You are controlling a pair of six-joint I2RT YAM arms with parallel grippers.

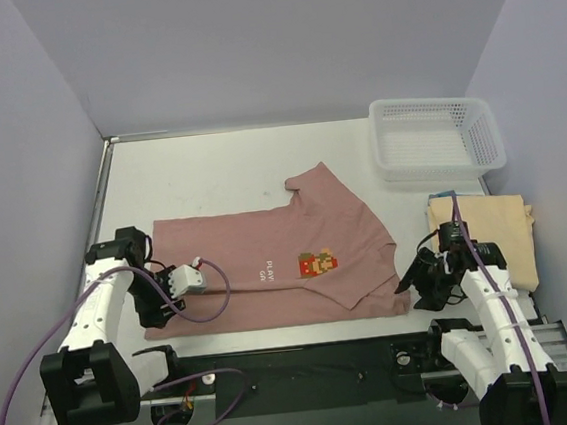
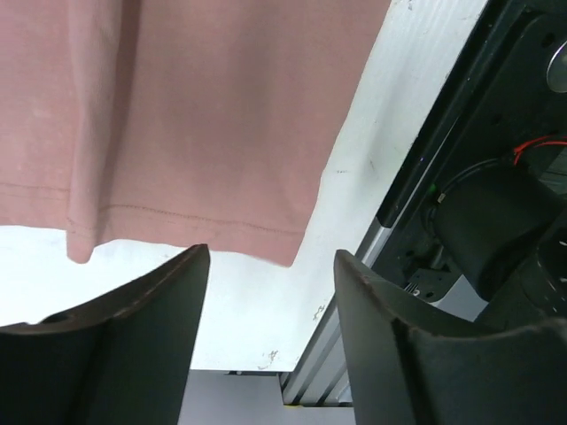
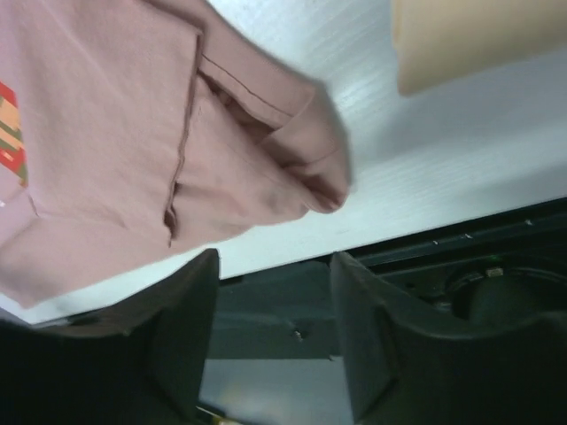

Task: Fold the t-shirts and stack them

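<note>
Lying along the white table's (image 1: 219,168) near edge, the dusty-pink cloth t-shirt (image 1: 269,269) stretches between left gripper (image 2: 270,257) and right gripper (image 3: 275,257), both open and empty, seemingly poised to pinch its ends; the folded tan t-shirt (image 1: 496,227) sits at the right edge.

White flat table (image 1: 219,168) bearing three things
Dusty pink-brown cloth t-shirt (image 1: 269,269) lying flat near the front; folded pale tan-yellow cloth shirt (image 1: 501,227) at right; white plastic mesh basket (image 1: 430,170) behind that

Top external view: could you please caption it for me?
Pink shirt lies flat on the table; folded tan shirt sits near the basket.
</note>
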